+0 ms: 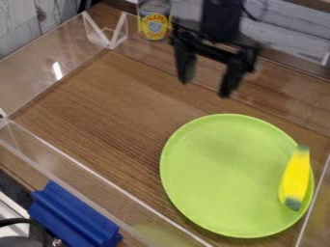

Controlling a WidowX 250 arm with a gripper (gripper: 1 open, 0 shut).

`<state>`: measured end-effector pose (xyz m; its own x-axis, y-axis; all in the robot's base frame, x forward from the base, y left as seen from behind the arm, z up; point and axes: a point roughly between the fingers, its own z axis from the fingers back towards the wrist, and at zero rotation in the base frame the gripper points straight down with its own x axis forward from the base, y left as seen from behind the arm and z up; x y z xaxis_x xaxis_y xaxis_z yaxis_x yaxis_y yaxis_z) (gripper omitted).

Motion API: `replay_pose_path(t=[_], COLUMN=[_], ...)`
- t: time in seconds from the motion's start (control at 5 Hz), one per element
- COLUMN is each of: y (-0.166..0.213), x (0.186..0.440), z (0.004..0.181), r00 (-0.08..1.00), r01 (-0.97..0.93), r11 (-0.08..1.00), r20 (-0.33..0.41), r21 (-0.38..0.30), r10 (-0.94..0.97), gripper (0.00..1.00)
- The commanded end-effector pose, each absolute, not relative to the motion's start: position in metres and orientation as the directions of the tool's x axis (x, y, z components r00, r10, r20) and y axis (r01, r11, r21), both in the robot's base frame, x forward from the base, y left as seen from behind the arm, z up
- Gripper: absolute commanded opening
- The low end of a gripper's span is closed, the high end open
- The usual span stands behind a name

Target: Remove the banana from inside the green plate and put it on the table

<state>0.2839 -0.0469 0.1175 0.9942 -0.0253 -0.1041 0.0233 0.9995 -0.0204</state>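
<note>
My gripper (pixel 215 80) wide open, empty. Banana (pixel 295 181) hugs green plate (pixel 213 178) rim; fingers may strike rim, banana may roll.

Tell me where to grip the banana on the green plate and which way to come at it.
Grip the banana across its thick middle, coming straight down from above. It lies flat near the right rim of the green plate, its length running roughly toward and away from the camera, green tip nearest, so the jaws should probably close across its narrow width. The gripper is open and points down.
</note>
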Motion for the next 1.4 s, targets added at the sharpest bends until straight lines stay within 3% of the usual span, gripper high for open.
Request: replay_pose_path(t=[0.0,0.6,1.2], y=[-0.084,-0.143,-0.156], x=[0.283,0.286,0.296], z=[0.130,0.111,0.074], r00=[0.998,0.997,0.996], r01=[0.044,0.068,0.058], r11=[0.999,0.996,0.993], r20=[-0.032,0.034,0.075], r21=[-0.030,-0.060,-0.102], r10=[-0.045,-0.066,-0.051], gripper=[1.00,1.00,1.00])
